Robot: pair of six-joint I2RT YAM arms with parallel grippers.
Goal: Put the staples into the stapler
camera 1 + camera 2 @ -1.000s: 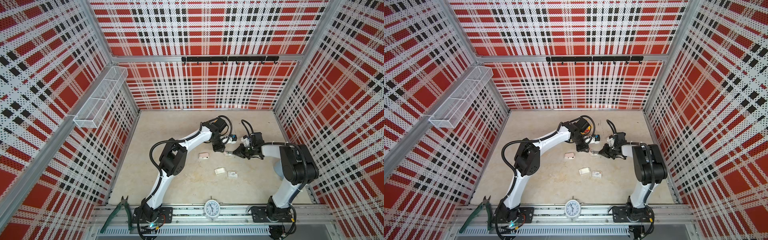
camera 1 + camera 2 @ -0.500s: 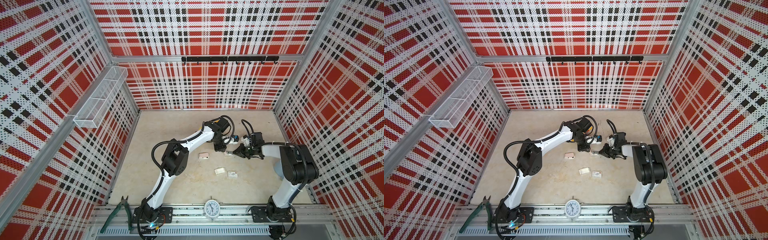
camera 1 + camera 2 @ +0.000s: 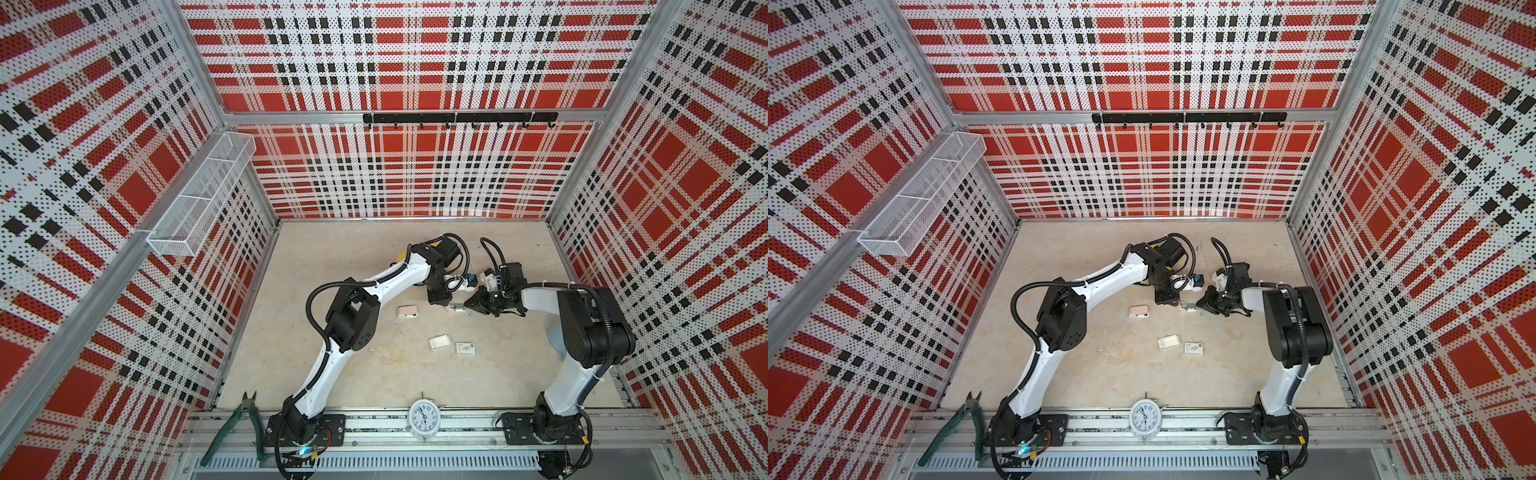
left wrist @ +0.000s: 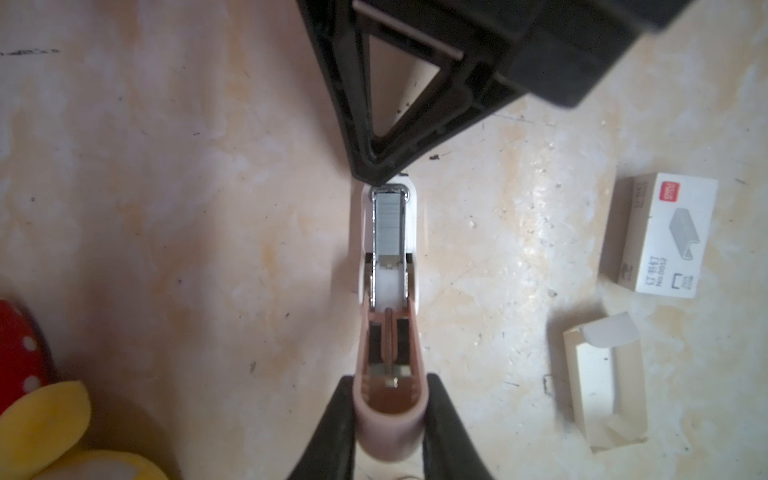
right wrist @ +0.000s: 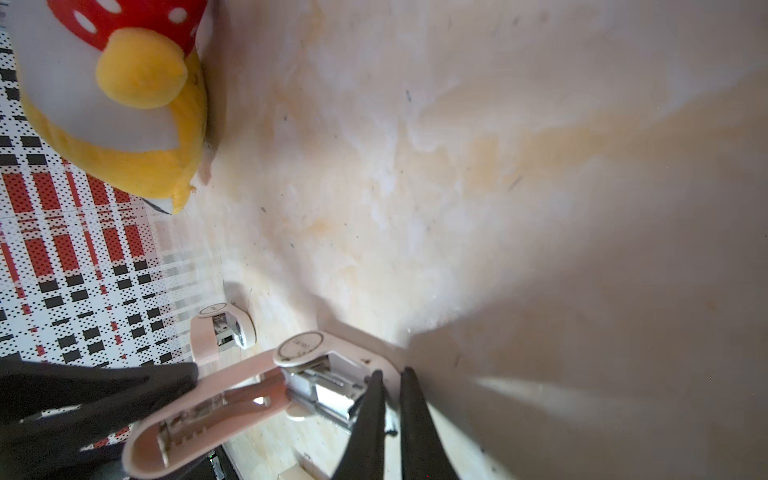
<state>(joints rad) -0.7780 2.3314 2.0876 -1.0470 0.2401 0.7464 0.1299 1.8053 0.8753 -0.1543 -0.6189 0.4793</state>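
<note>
The stapler (image 3: 456, 308) lies on the table between my two grippers, its pink lid (image 4: 390, 411) swung open. In the left wrist view my left gripper (image 4: 389, 380) is shut on that lid, one finger on each side. A silvery strip of staples (image 4: 388, 224) lies in the stapler's open metal channel, seen also in the right wrist view as staples (image 5: 332, 390). My right gripper (image 5: 392, 374) is shut, and its tips touch the front end of the stapler's base. In both top views the left gripper (image 3: 438, 297) and the right gripper (image 3: 1202, 302) meet at the stapler (image 3: 1187, 307).
A second pink stapler (image 3: 407, 311) lies left of the first. A white staple box (image 3: 465, 348) and its open inner tray (image 3: 439, 341) lie nearer the front. A red and yellow plush toy (image 5: 116, 95) sits under the left arm. A clock (image 3: 422, 417) and pliers (image 3: 237, 424) rest on the front rail.
The left arm has shifted slightly to the right. Both grippers stay at the stapler, with the left still shut on the lid.
</note>
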